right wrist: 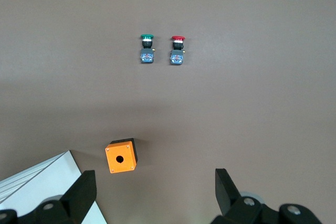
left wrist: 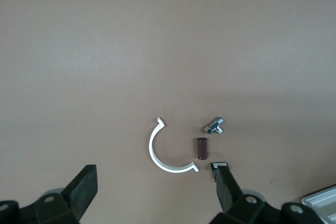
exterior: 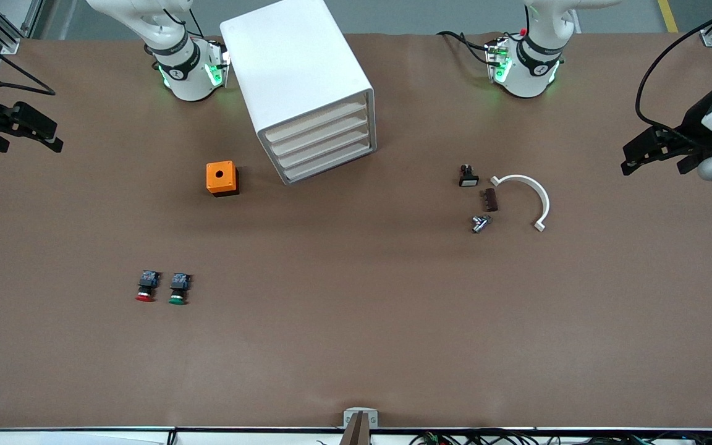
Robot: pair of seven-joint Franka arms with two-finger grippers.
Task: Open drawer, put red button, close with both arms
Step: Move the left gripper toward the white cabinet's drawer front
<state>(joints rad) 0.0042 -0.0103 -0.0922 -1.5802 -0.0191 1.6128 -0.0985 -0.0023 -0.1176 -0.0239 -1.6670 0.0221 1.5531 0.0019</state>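
Observation:
The white cabinet [exterior: 306, 80] stands near the robot bases, its four cream-fronted drawers [exterior: 322, 145] all shut. The red button [exterior: 146, 287] lies on the table toward the right arm's end, beside the green-capped one [exterior: 178, 289]; both show in the right wrist view, the red button [right wrist: 177, 51] and the green one [right wrist: 147, 49]. My right gripper [exterior: 25, 139] hangs open and empty at the right arm's end of the table, its fingers wide apart in its wrist view [right wrist: 155, 192]. My left gripper [exterior: 649, 162] hangs open and empty at the left arm's end [left wrist: 155, 190].
A small orange box with a hole [exterior: 222, 178] sits beside the cabinet, toward the right arm's end. Toward the left arm's end lie a white curved piece [exterior: 532, 194], a brown cylinder [exterior: 491, 200], a metal fitting [exterior: 481, 223] and a small black switch [exterior: 468, 177].

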